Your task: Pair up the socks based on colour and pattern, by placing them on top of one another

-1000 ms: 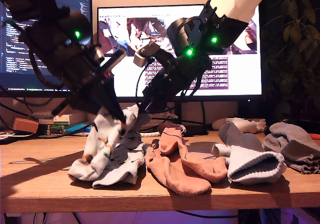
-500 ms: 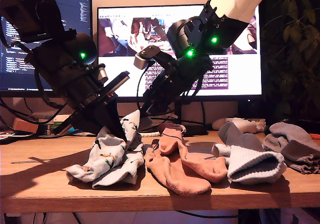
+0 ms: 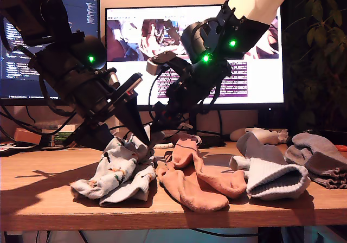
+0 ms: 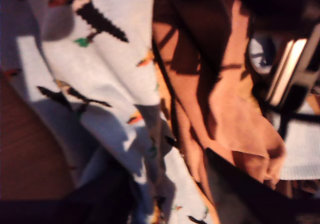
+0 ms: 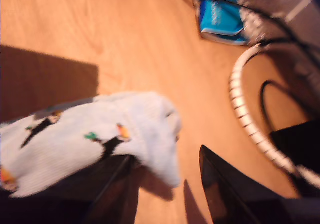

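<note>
The printed socks [image 3: 122, 170] lie heaped on the surface [image 3: 43, 199] toward the exterior view's left, touching the salmon socks [image 3: 195, 180] beside them. The pale ribbed socks [image 3: 271, 178] and the grey-taupe socks [image 3: 320, 159] sit further to that view's right.

My first gripper [image 4: 160, 164] is low over the printed heap, jaws apart with printed cloth running between them, and I judge it is not pinched. My second gripper [image 5: 167, 156] is also low, jaws apart, with one printed sock's rounded end at their mouth.

The step in hand looks like settling one printed sock squarely on its twin. To do it well, I should lift both grippers straight up so no fold catches and drags. The salmon edge must also stay clear of the heap, since the two piles already touch.

The arms hide the top of the printed heap in the exterior view, so I cannot tell how well the two socks overlap. Both wrist views are blurred, and each cuts off its jaws at the frame's edge
</note>
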